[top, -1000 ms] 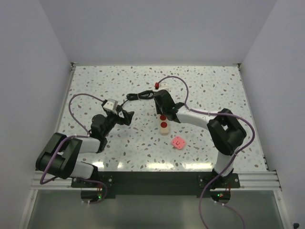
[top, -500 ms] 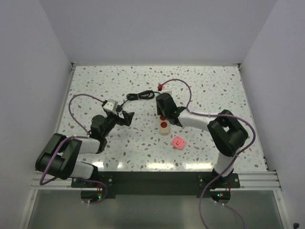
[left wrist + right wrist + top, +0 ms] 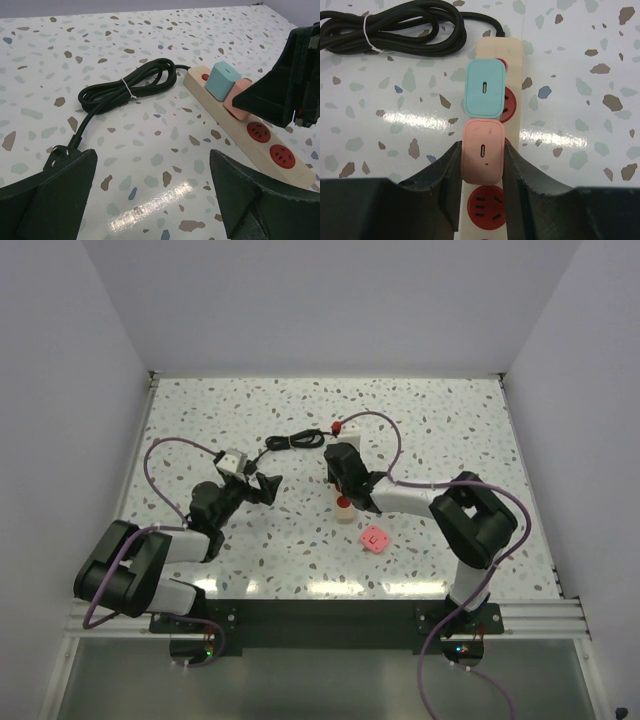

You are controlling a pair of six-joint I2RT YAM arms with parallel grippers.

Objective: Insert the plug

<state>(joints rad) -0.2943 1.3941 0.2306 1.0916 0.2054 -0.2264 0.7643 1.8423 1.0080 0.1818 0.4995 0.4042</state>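
A cream power strip with red sockets lies mid-table; it also shows in the top view and the left wrist view. A teal plug sits in its far socket. My right gripper is shut on a pink plug, held upright on the strip against the teal plug. I cannot tell whether its prongs are seated. My left gripper is open and empty, low over the table left of the strip.
The strip's black cable lies coiled and tied left of the strip's far end, its plug end near my left finger. A small pink square lies on the table near the strip's near end. White walls enclose the table.
My right gripper has moved down a little toward the strip with the pink plug. The left arm has not moved.
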